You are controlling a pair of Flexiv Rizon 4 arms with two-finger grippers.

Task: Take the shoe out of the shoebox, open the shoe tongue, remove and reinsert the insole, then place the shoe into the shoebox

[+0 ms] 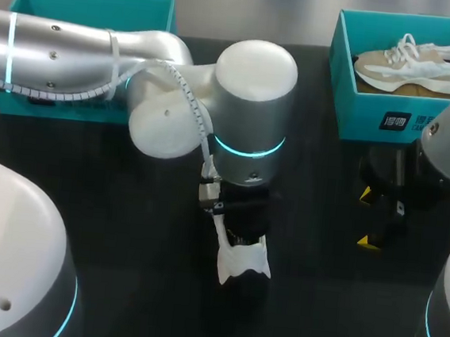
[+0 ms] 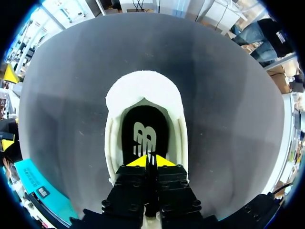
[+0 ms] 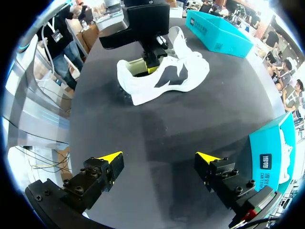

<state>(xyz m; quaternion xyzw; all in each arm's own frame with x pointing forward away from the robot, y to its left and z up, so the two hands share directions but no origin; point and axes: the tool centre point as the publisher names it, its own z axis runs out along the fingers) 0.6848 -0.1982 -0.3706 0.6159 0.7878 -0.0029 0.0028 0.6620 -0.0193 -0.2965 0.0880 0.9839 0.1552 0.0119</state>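
Step in hand, I judge: pressing the insole in. My left gripper (image 2: pixel 150 160) sits in the heel opening of the white low-top fabric shoe (image 2: pixel 143 86), fingers clenched together over the black flat insole (image 2: pixel 143 125). That shoe lies on the black table (image 1: pixel 139 232), out of its box. My right gripper (image 3: pixel 159 157) hangs released, well apart to the shoe's right, empty. Next move calls for opening the left gripper to grip the shoe. Counts: two shoes, the other a beige-and-white sneaker (image 1: pixel 414 63) inside the teal cardboard shoebox (image 1: pixel 358 110) beyond-right of the white shoe; a second teal box (image 1: pixel 89 4) beyond-left of it; one insole visible.
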